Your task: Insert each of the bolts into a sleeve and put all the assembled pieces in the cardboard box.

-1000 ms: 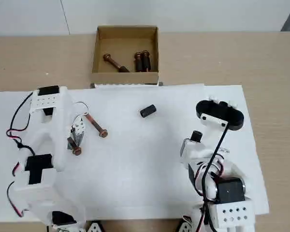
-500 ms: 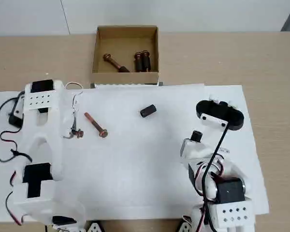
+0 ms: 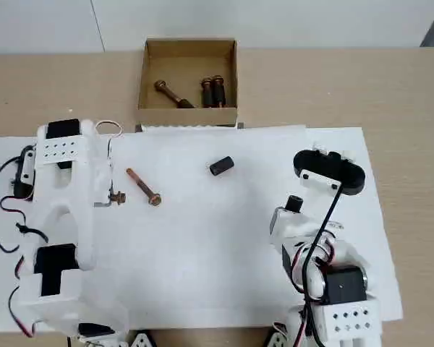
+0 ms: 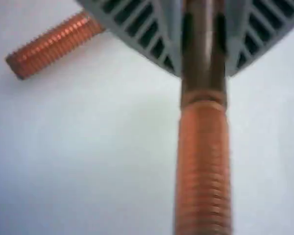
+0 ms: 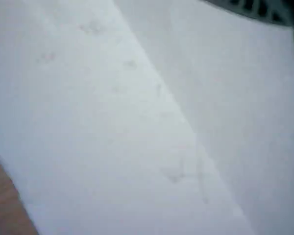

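Tabletop (image 3: 405, 87) progress looks partial: pieces (image 3: 212, 91) lie in the cardboard box (image 3: 190, 47) by its near edge, left fingers (image 4: 137, 27) clamp one bolt (image 4: 203, 161), and another bolt (image 3: 143, 186) and a sleeve (image 3: 220, 165) lie loose.

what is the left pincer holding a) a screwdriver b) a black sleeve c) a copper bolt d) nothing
c, the left wrist view shows a copper bolt clamped in the left pincer, and the black sleeve lies free on the white sheet

hand (image 4: 204, 66) gripping bolt (image 4: 203, 161), second bolt (image 4: 51, 45) beside
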You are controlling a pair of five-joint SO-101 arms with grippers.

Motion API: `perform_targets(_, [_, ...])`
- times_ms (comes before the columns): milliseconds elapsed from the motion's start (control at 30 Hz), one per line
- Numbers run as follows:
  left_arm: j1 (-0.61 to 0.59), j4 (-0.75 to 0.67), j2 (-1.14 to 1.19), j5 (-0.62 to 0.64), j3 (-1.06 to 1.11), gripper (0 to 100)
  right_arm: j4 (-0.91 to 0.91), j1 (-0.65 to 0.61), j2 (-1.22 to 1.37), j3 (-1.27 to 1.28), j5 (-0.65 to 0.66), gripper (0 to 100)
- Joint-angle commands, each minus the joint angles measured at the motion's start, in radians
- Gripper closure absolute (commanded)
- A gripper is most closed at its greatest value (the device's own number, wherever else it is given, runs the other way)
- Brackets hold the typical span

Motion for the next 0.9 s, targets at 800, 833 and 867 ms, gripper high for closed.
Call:
perform_targets(800, [-0.005, 0.215, -0.035, -0.792, -0.249, 82, -0.024, 0.007, -0.015, -0.005, 0.003, 99.6])
perform_targets(833, [-0.005, 0.215, -0.035, -0.818, -0.266, 82, -0.024, 0.007, -0.015, -0.005, 0.003, 99.6])
perform_targets(867, [-0.005, 0.215, -0.035, -0.855, -0.278, 82, -0.024, 0.007, -0.015, -0.005, 0.003, 99.6])
